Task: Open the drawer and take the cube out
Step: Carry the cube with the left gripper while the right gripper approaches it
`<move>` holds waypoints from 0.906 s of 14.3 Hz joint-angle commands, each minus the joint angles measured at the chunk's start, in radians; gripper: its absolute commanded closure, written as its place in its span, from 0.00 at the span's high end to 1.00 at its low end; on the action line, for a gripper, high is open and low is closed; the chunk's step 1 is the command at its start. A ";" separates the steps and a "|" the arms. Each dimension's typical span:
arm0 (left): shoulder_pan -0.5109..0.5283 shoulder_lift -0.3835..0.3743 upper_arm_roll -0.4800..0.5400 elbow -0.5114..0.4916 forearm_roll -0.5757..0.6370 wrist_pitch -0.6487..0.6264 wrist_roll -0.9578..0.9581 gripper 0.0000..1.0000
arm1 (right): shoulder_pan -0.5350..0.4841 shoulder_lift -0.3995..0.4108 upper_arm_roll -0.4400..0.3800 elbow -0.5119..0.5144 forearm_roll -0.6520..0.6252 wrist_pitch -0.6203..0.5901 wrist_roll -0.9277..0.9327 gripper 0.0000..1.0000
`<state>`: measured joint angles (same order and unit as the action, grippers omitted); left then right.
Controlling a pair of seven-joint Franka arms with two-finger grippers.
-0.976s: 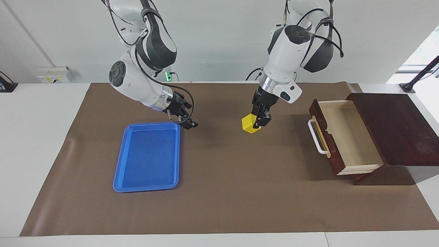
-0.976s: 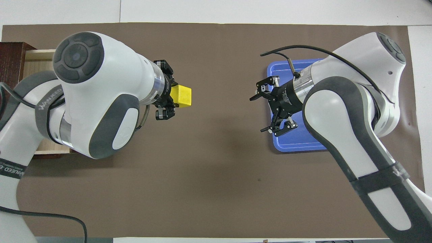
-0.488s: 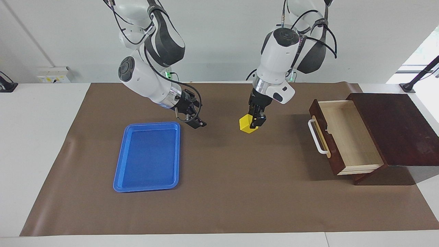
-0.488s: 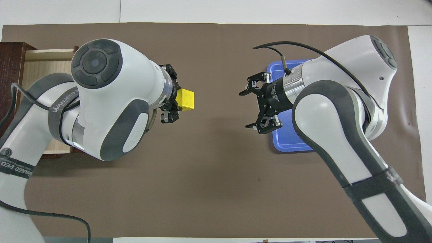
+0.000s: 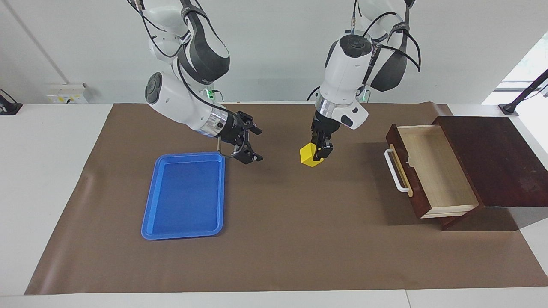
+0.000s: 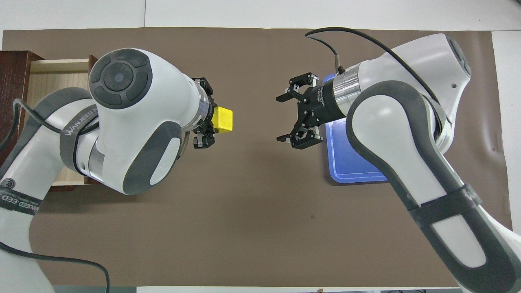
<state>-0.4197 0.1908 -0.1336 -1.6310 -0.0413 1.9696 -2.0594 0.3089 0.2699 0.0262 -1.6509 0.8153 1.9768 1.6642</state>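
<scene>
The yellow cube [image 5: 307, 155] is in my left gripper [image 5: 320, 150], which is shut on it and holds it over the middle of the brown mat. In the overhead view the cube [image 6: 224, 120] sticks out past the left gripper [image 6: 212, 118]. My right gripper [image 5: 259, 144] is open and empty. It hangs over the mat beside the blue tray and points at the cube, with a gap between them; the overhead view shows it too [image 6: 281, 119]. The drawer [image 5: 432, 171] is pulled open at the left arm's end of the table, with its pale interior empty and its white handle [image 5: 394, 171] facing the cube.
The dark wooden box [image 5: 492, 158] holds the drawer, which also shows in the overhead view [image 6: 57, 77]. A flat blue tray [image 5: 184, 196] lies empty on the brown mat [image 5: 291, 239] toward the right arm's end; my right arm partly covers it in the overhead view [image 6: 350, 158].
My right gripper has moved off the tray's corner toward the cube and turned to face it. My left gripper has held the cube almost still.
</scene>
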 commanded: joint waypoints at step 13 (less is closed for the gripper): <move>-0.048 0.021 0.012 0.017 0.052 -0.018 -0.064 0.00 | 0.082 0.071 0.001 0.016 0.117 0.089 0.074 1.00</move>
<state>-0.4512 0.2053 -0.1325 -1.6285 -0.0116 1.9611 -2.1015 0.3881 0.3290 0.0267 -1.6415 0.9062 2.0516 1.7183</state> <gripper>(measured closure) 0.432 0.000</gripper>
